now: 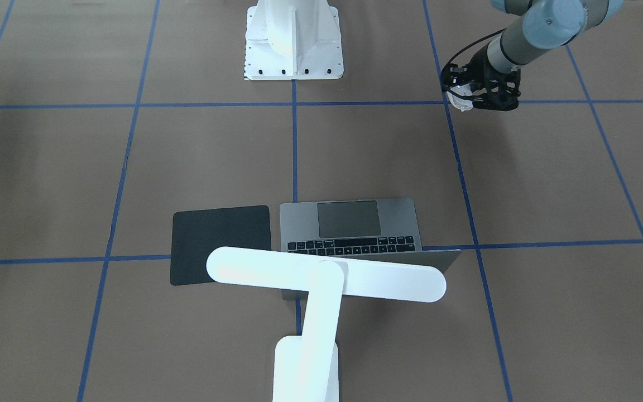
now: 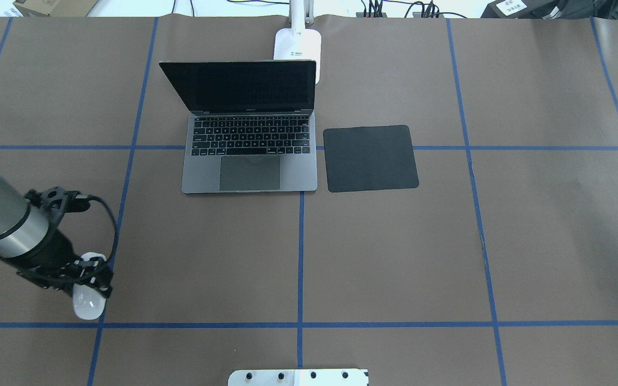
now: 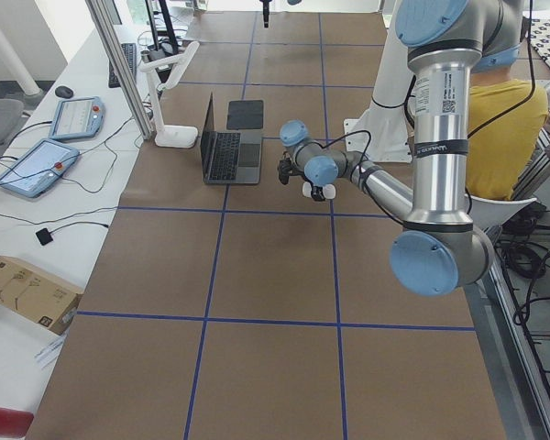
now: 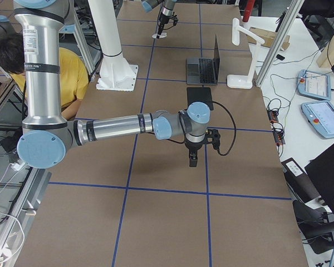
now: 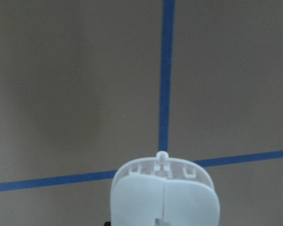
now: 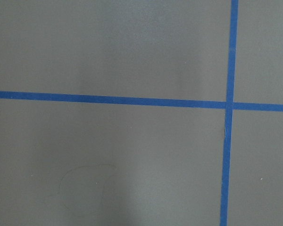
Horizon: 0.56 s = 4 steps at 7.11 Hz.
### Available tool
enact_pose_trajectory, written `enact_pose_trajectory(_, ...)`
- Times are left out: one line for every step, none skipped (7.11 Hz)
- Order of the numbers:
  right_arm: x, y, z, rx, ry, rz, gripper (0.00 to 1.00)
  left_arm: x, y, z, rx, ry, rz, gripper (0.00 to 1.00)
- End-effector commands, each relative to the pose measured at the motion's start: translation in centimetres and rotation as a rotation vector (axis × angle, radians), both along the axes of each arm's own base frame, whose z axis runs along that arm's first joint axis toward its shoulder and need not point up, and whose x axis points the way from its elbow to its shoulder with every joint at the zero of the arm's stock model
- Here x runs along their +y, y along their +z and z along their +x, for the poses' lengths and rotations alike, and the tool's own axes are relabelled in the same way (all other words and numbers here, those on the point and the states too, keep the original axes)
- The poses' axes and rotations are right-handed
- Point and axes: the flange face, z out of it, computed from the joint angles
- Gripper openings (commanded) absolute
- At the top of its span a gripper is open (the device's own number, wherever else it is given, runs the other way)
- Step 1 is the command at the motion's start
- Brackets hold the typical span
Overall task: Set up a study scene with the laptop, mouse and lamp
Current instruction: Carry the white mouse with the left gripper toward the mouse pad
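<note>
- The slim grey metal laptop (image 2: 250, 161) is sitting open in the upper middle of the overhead view, its screen standing along its far edge.
- The white T-shaped desk lamp (image 2: 297, 45) is standing just behind the screen, at the top centre.
- The flat black square pad (image 2: 370, 158) is lying just beside the laptop, to its right in the frame.
- The small white oval mouse (image 2: 88, 305) is sitting in the lower left, well apart from the laptop, clamped in the left gripper (image 2: 81, 276).
- The white bolted robot pedestal (image 2: 298, 377) is sitting at the bottom centre.
- The right gripper (image 4: 193, 158) is hanging near the right edge, beyond the pad.
</note>
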Motion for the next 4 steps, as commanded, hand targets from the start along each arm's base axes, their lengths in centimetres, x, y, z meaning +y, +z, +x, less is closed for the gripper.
enact_pose_trajectory(-0.1, 0.0, 0.0, -0.001, 0.000, 0.000, 1.00, -4.1, -11.1, 4.4, -0.027, -0.015, -0.011, 0.17)
enact_pose_trajectory(-0.1, 0.0, 0.0, -0.001, 0.000, 0.000, 1.00, -6.0, -15.5, 6.9, -0.018, -0.016, -0.008, 0.17)
enact_pose_trajectory(-0.1, 0.0, 0.0, -0.001, 0.001, -0.001, 1.00, -7.9, -19.0, 9.5, -0.029, -0.034, -0.031, 0.18)
enact_pose_trajectory(-0.1, 0.1, 0.0, 0.000, 0.001, -0.003, 1.00, -9.4, -21.6, 11.5, -0.026, -0.044, -0.038, 0.18)
